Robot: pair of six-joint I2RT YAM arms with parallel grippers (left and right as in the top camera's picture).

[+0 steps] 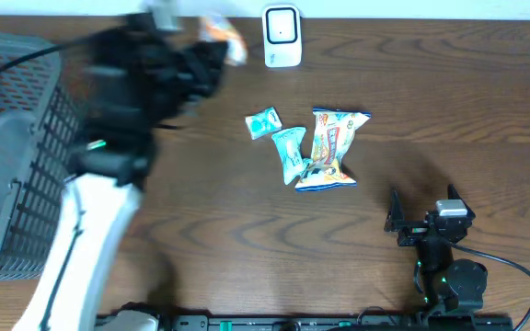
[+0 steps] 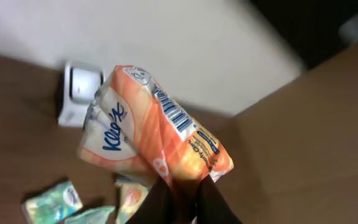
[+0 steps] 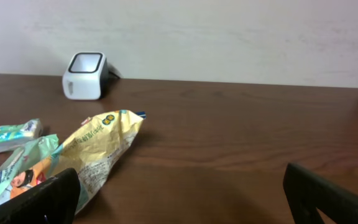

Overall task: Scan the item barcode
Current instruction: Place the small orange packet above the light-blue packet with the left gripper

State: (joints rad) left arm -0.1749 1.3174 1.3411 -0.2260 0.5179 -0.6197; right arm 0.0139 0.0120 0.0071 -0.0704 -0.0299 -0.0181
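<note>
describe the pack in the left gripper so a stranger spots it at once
On the brown wooden table, find the white box-shaped scanner at the far edge. Beside it the left gripper holds up a soft orange-and-white Kleenex tissue pack, the only item lifted off the table.

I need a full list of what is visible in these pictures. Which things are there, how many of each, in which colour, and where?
tissue pack: one, orange and white, held above the table near the scanner
scanner: one, white, far edge of the table
small packets: two, light green, middle of the table, just left of the snack bag
snack bag: one, yellow and orange, middle of the table
basket: one, dark grey mesh, left side
table: one, dark brown wood
left gripper: one, black, shut on the tissue pack
right gripper: one, black, open, near right part of the table
</note>
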